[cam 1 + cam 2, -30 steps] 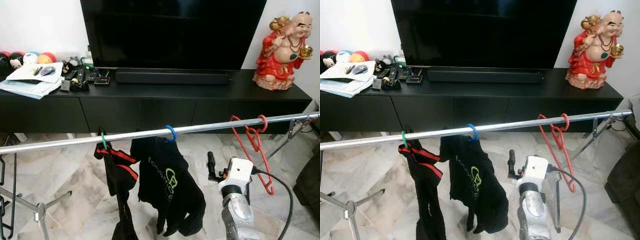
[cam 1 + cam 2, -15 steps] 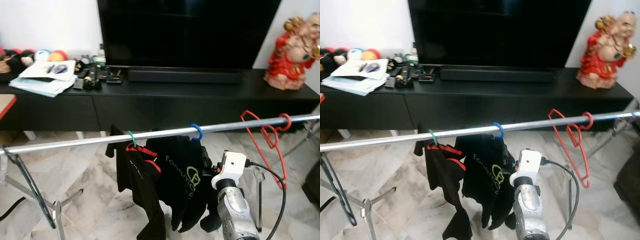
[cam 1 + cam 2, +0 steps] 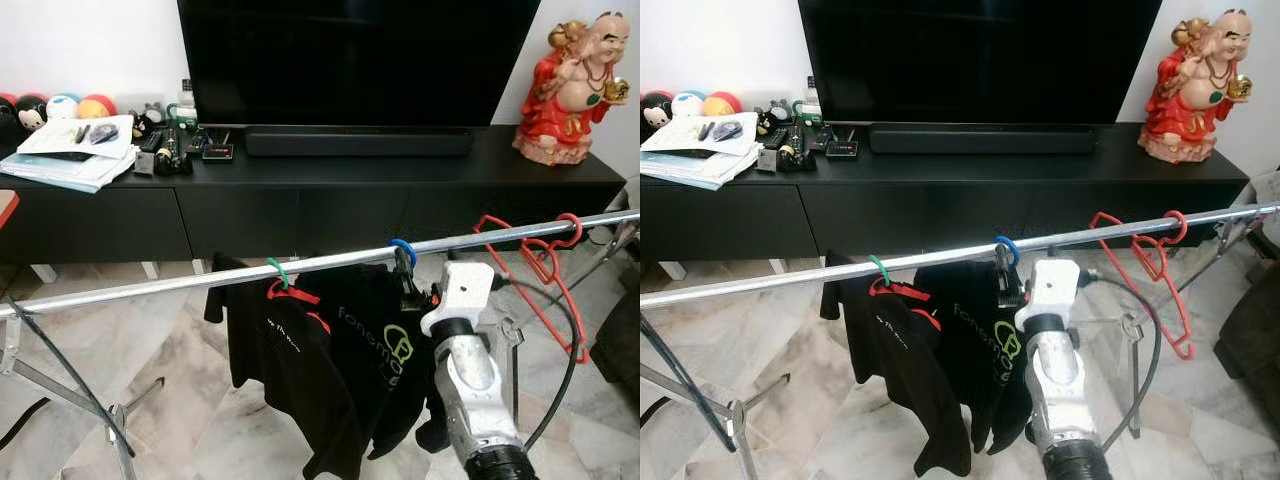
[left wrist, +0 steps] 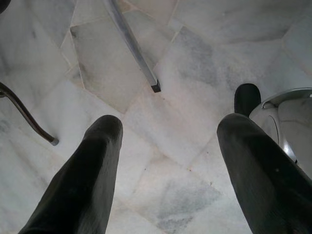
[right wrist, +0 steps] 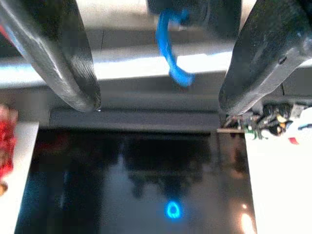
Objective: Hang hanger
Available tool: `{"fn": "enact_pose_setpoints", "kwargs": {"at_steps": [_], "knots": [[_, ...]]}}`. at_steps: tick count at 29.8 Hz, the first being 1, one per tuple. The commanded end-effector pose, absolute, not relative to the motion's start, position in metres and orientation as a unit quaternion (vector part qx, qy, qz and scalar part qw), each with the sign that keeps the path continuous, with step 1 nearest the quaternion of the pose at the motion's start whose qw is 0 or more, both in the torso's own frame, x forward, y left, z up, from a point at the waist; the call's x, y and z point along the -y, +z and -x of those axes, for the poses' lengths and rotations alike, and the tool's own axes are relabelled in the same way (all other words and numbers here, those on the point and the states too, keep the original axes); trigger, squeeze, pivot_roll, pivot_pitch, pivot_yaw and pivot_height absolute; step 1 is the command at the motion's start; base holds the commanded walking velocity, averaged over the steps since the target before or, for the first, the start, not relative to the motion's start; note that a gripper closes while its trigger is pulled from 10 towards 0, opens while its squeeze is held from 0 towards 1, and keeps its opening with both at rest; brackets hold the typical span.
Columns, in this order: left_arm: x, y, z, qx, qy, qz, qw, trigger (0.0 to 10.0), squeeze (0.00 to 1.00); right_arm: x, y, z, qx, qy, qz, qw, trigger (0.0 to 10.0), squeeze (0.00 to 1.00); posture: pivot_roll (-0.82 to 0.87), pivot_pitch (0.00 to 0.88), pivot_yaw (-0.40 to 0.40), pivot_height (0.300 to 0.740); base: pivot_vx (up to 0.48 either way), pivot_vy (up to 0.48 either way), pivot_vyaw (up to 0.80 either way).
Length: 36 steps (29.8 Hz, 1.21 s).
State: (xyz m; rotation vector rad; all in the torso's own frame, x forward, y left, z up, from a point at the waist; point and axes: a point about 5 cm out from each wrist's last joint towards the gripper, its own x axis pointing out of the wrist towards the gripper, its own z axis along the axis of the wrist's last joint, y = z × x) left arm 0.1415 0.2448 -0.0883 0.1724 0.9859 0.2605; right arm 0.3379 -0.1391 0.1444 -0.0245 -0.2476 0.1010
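Fingers (image 5: 73, 63) of my right gripper (image 3: 405, 283) are spread, pinching nothing, on either side of the blue hanger (image 3: 402, 248), whose hook already sits over the rail (image 3: 150, 290), so I judge the hanging nearly done and only my withdrawal left. I count four hangers on the rail: green hanger (image 3: 277, 271) and blue, each carrying one black garment, a bare red hanger (image 3: 545, 270) and a bare dark one. My left gripper (image 4: 168, 161) hangs with fingers apart over the floor (image 4: 195, 44).

Blue hanger (image 3: 402, 248) hooked on silver rail (image 3: 150, 289), carrying black shirt (image 3: 385, 350)

Living room: television (image 3: 350, 55), marble floor (image 3: 150, 340)
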Motion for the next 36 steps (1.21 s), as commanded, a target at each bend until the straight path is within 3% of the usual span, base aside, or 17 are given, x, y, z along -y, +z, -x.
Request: {"fn": "enact_pose_setpoints", "kwargs": {"at_steps": [1, 11, 19, 36], "knots": [[-0.243, -0.092, -0.134, -0.485, 0.124, -0.071, 0.863, 10.0, 0.0, 0.14, 0.149, -0.335, 0.126, 0.044, 0.015, 0.991, 10.0, 0.0, 0.03, 0.094, -0.022, 0.74, 0.0, 0.0, 0.0], [-0.244, -0.092, -0.132, -0.487, 0.122, -0.072, 0.861, 10.0, 0.0, 0.158, 0.132, -0.294, 0.06, -0.031, 0.061, 0.996, 10.0, 0.0, 0.02, 0.097, -0.024, 0.74, 0.0, 0.0, 0.0], [-0.241, -0.093, -0.133, -0.489, 0.11, -0.075, 0.862, 10.0, 0.0, 0.186, 0.061, -0.252, -0.141, -0.103, 0.061, 0.983, 10.0, 0.0, 0.01, 0.086, -0.023, 0.74, 0.0, 0.0, 0.0], [-0.234, -0.094, -0.135, -0.486, 0.097, -0.081, 0.865, 10.0, 0.0, 0.205, 0.014, -0.258, -0.258, -0.154, 0.029, 0.953, 10.0, 0.0, 0.02, 0.061, -0.023, 0.74, 0.0, 0.0, 0.0]]}}
